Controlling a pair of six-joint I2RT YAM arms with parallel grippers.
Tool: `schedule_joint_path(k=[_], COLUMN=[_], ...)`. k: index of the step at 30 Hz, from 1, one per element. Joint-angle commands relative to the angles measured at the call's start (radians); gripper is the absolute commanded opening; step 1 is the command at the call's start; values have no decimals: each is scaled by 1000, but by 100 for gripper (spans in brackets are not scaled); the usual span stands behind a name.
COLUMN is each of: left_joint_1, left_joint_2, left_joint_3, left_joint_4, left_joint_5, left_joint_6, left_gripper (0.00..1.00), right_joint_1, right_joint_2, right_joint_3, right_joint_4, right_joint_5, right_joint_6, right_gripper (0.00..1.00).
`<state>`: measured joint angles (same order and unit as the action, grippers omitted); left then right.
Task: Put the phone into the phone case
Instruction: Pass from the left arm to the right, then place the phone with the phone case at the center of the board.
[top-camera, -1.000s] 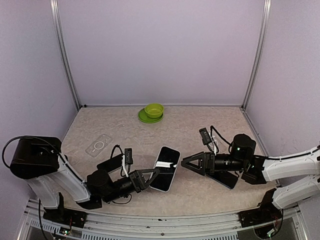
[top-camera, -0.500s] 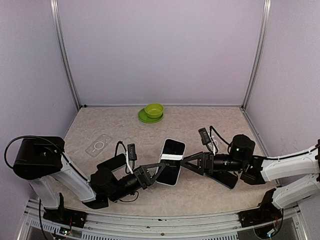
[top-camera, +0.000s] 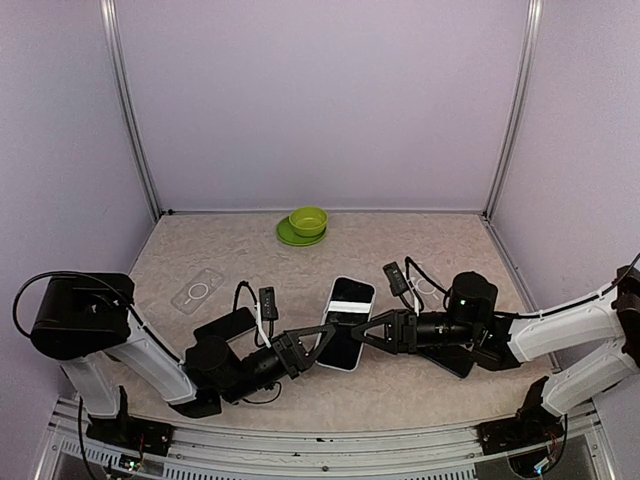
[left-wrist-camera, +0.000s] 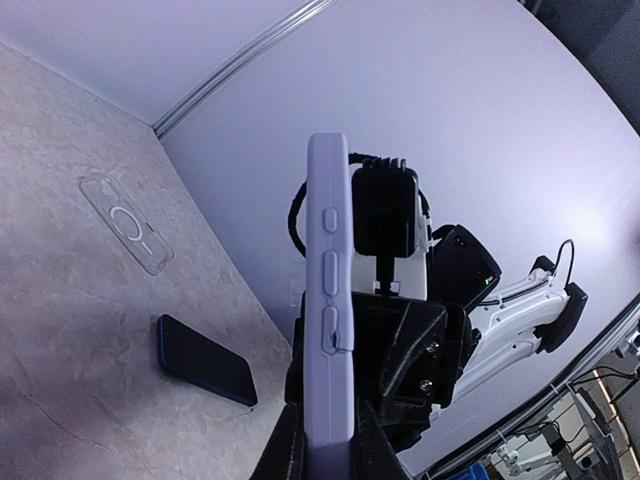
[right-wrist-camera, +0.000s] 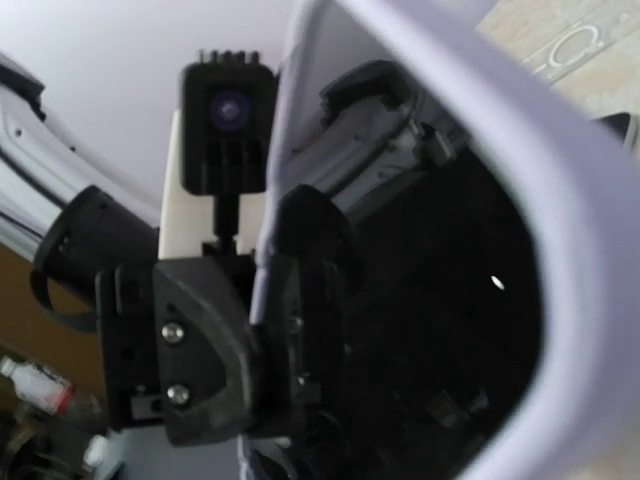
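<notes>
A lavender phone case (top-camera: 348, 320) with a dark glossy face hangs above the table between both arms. My left gripper (top-camera: 318, 342) is shut on its lower left end. In the left wrist view the case (left-wrist-camera: 328, 300) stands edge-on, side buttons showing, clamped between my fingers (left-wrist-camera: 285, 450). My right gripper (top-camera: 365, 330) reaches the case's right edge with narrowed jaws; whether it grips is unclear. The lavender rim (right-wrist-camera: 560, 200) and dark face take up much of the right wrist view. A dark blue phone (top-camera: 225, 325) (left-wrist-camera: 205, 360) lies flat on the table by the left arm.
A clear case (top-camera: 197, 290) (left-wrist-camera: 125, 222) lies flat at the left. A dark flat slab (top-camera: 452, 362) sits under the right arm. A green bowl (top-camera: 308, 220) on a green plate (top-camera: 292, 237) stands at the back wall. The left wrist camera (right-wrist-camera: 228, 110) faces the right one closely.
My left gripper lifted the lavender case up and to the right. My right gripper moved left to the case's edge and its jaws narrowed.
</notes>
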<state>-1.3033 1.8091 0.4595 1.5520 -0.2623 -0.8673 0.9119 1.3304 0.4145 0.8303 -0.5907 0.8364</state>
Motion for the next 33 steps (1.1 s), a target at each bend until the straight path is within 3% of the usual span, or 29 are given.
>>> schedule_joint_path(k=[1,6,14,18,21,24,27,33], left_joint_1=[-1,3,32,73,130,177,202,221], left_joint_2=[-4,-1,-17,-38,-58,-95,-158,-294], left_joint_3=[30,27,-54,-121,-142,-135,-82,51], left_joint_4=[288,289,289,275,214,77,-179,-667], left_joint_5=[3,6,39,73,181,284,376,382], left_joint_6=[23,14,3,-24,-69,-87,-29,140], left_gripper=[0,2,41,50,55,57,59,69], right_joint_1=[12,12,-2,-42,-92,-151,-203,-290], right_joint_2=[13,11,-70,-123,-144,-143,-126,-58], right_joint_3=[31,33,67,103,145,191,239,311], right_joint_4=[65,59,-137,-318,-471,-613,-725,-843], right_joint_5=[-18,-12,30,32,8,-14,-36,-69], right_joint_6=[1,1,-66,-125,-166,-205,-250,-311], right_gripper=[23,0,0,0,0,0,0,0])
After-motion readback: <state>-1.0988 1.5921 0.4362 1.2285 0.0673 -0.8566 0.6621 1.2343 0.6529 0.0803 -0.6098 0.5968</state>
